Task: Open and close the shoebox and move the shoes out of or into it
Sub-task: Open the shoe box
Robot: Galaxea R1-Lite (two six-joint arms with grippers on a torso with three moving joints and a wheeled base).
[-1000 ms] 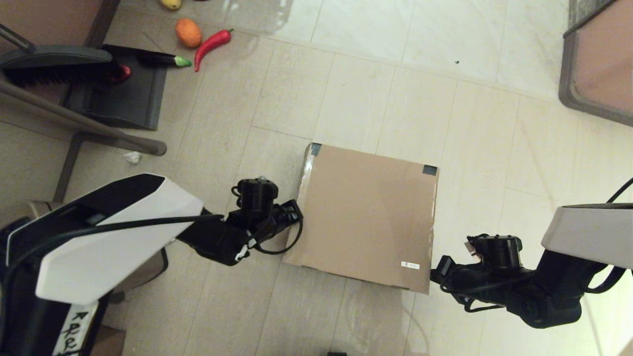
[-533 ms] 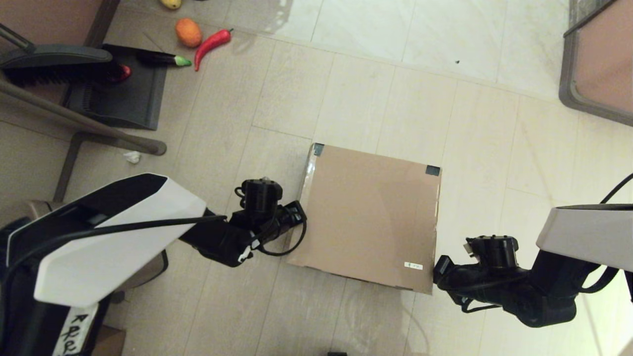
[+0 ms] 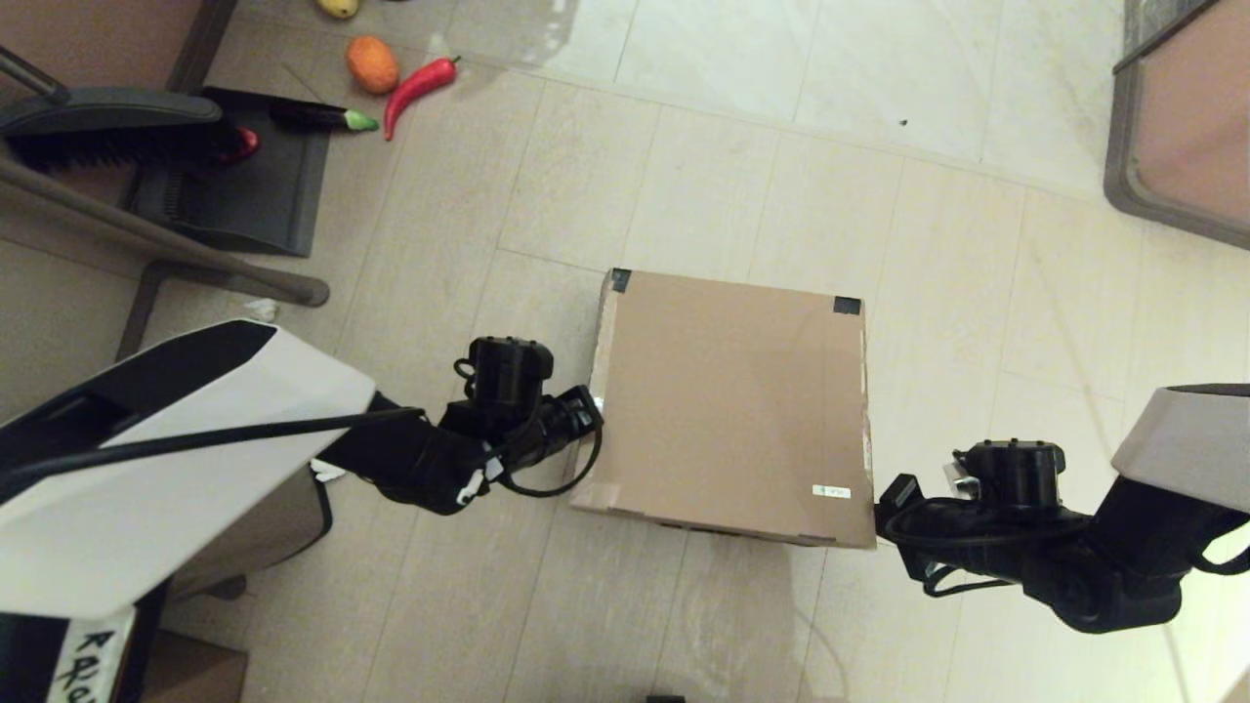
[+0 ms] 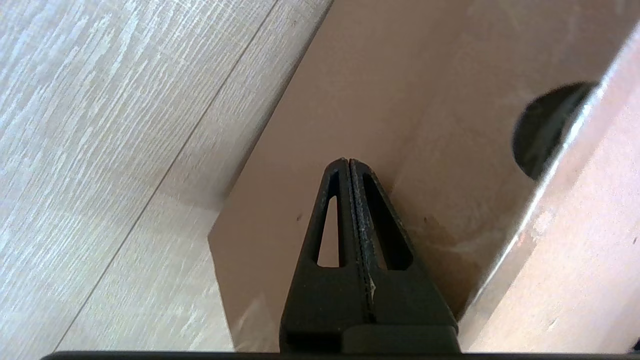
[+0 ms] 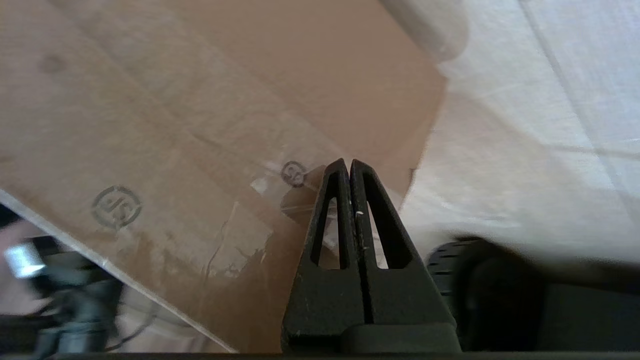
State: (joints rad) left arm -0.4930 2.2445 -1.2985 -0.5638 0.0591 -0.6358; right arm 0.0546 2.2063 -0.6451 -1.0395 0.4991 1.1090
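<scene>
Shoebox (image 3: pixel 728 405) is held off the tile floor (image 3: pixel 684 146) between both hands, lid down over it, white label (image 3: pixel 831 492) near the lid corner closest to the right hand. Left hand (image 3: pixel 591 410) pressed at the shoebox's left side, fingers (image 4: pixel 345 200) closed together, nothing between them, tips against the cardboard wall under the lid edge. Right hand (image 3: pixel 884 508) at the shoebox's near right corner, fingers (image 5: pixel 347 200) also fully closed, empty. Shoes not visible.
</scene>
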